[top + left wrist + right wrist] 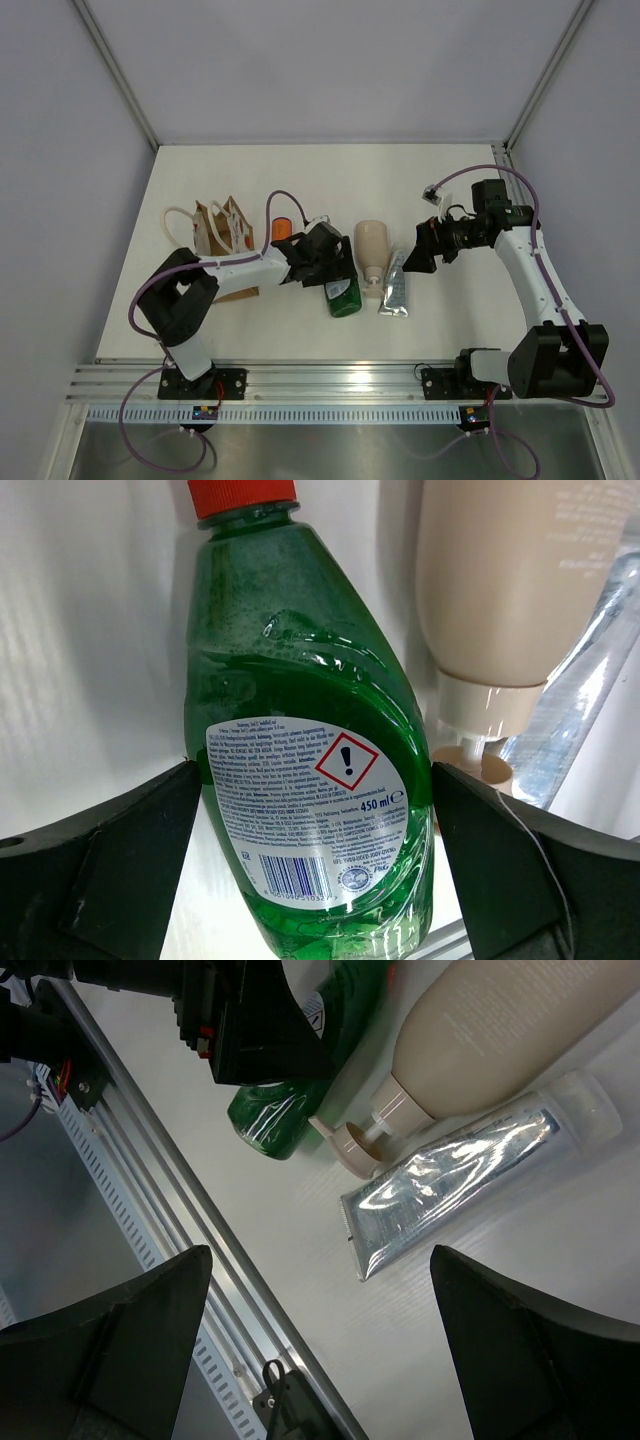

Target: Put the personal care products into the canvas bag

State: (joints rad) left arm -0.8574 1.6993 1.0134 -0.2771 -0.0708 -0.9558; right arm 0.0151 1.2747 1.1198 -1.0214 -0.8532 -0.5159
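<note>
The green bottle [300,730] with red cap [240,494] lies on the table, label up. My left gripper [316,780] is open and straddles its wide lower body, one finger close on each side; in the top view it [338,275] covers the bottle's [343,298] upper part. The beige bottle [372,248] and the silver tube [394,285] lie just to the right. The orange bottle [283,229] sits behind the left arm. The canvas bag [218,230] stands at the left. My right gripper [418,258] is open and empty above the table beside the tube [460,1175].
Metal rails [330,375] run along the table's near edge, also shown in the right wrist view [180,1200]. White walls close in the back and both sides. The left arm's link [240,265] lies between the bag and the bottles.
</note>
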